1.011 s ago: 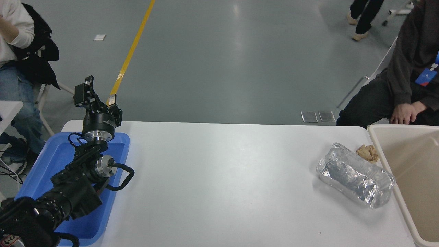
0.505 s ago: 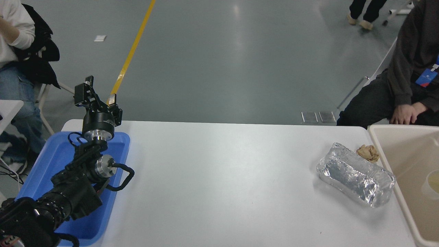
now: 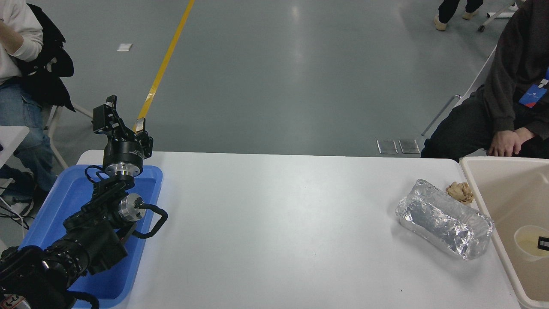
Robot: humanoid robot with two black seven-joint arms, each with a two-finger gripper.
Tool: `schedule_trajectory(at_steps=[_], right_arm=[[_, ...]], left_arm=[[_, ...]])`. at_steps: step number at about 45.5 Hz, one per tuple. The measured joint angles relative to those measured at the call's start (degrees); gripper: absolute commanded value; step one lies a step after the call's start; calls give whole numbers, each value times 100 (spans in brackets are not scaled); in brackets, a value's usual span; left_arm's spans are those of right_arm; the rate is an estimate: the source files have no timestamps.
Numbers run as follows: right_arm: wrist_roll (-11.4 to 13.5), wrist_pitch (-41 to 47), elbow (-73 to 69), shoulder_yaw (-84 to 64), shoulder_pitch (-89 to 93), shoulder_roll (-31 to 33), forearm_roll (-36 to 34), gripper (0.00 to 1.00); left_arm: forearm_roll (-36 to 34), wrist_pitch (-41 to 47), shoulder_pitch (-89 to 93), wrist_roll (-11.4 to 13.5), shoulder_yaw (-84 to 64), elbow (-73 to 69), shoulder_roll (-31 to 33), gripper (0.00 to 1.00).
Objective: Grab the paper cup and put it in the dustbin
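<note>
The paper cup [image 3: 526,244], cream-white with its mouth up, is at the picture's right edge inside the outline of the beige dustbin [image 3: 480,182]. Only a small black tip of my right gripper [image 3: 543,243] shows, at the cup's right rim, gripping it. The rest of the right arm is out of view. My left gripper [image 3: 124,118] is parked at the lower left, raised over a blue tray, its fingers apart and empty.
A crumpled silver foil tray [image 3: 444,219] lies on the white table just left of the dustbin, with a small brown paper wad [image 3: 460,191] behind it. The blue tray [image 3: 64,201] is at the table's left end. People sit at the far left and far right.
The cup came into view from the right edge over the dustbin and has moved left and lower in the picture. The left arm has not moved.
</note>
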State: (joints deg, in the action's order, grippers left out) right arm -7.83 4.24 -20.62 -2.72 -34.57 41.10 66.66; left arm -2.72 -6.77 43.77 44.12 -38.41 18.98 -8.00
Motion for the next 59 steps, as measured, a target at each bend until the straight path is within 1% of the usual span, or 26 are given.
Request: schedule_trajectory(at_steps=[11,18,24,32,36,39,41,48,59], right_arm=[[0,33,-73,71,-64,148,8,100],[-4,342,-656,-163,-554,593,5,100],[-10,639,-1504,-1108,-1574,1072,-41,100],[-140,980,-2802,-3380,-3735,1373,-378,100],[-210,1333,-3453,-4449,-4947,1341,-629,100],[-230,1618,-3655,-4734,-5370,1302,-739,100],[-248,2010,-3866,-4970,-5854,1261,-850,100],[-278,2902,-4258,-5302,-6881,1052,-1089,100],[-261,3611,-4889,-5535,-7868,414,-1523,100]], left_arm=[[0,0,0,0,-1,0,0,100],[0,0,0,0,-2,1,4,100],[0,0,5,0,5,0,8,100],[0,0,9,-1,7,0,8,100],[0,0,9,-1,8,0,8,100],[0,0,10,-2,8,0,8,100],[0,0,9,-2,10,-1,7,100],[0,0,2,-2,11,0,9,100],[0,0,0,-2,9,0,8,100]])
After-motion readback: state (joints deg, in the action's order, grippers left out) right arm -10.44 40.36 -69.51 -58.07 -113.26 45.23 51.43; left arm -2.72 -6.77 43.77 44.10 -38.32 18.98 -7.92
